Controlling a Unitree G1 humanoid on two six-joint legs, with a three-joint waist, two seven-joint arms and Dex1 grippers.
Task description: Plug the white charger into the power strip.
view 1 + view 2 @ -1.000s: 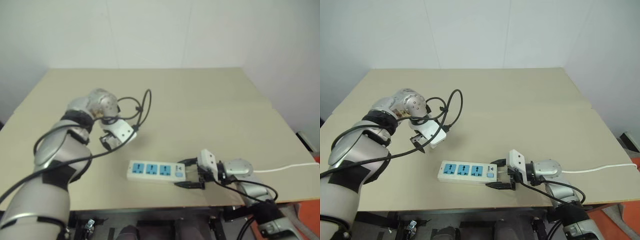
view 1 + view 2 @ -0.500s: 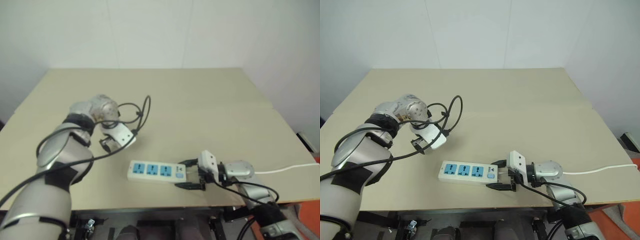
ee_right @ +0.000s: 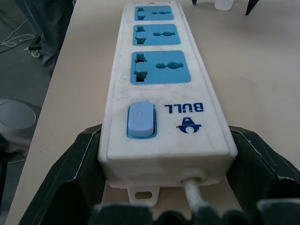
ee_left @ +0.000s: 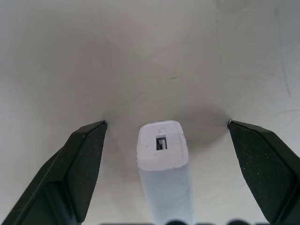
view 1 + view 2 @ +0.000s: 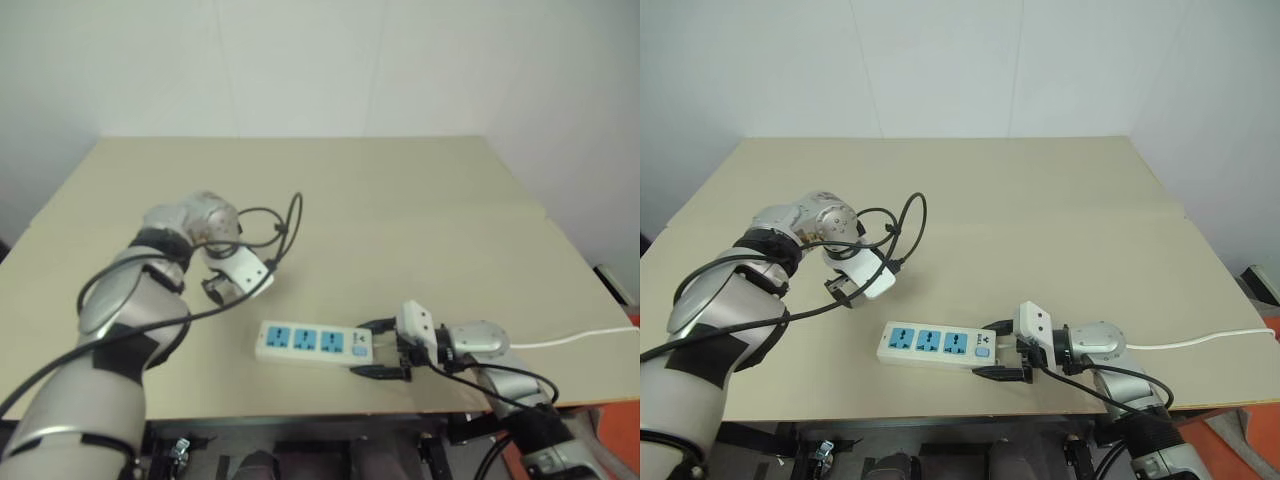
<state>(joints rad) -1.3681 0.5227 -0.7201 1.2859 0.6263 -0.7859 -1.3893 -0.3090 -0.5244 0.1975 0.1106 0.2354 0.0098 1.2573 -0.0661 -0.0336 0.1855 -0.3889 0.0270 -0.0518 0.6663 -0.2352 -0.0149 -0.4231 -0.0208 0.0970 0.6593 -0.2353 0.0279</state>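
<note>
Three blue sockets dot the flat, glossy power strip (image 3: 161, 93).

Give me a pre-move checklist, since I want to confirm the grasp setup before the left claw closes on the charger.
1. White charger sits between the left claw's fingers: ok.
2. Left claw open, fingers apart on both sides of the charger: ok.
3. Charger already gripped: not ok, gaps show on both sides.
4. Right claw straddles the switch end of the power strip: ok.
5. All three blue sockets free: ok.
6. Direction of the charger's prongs: cannot tell.
</note>
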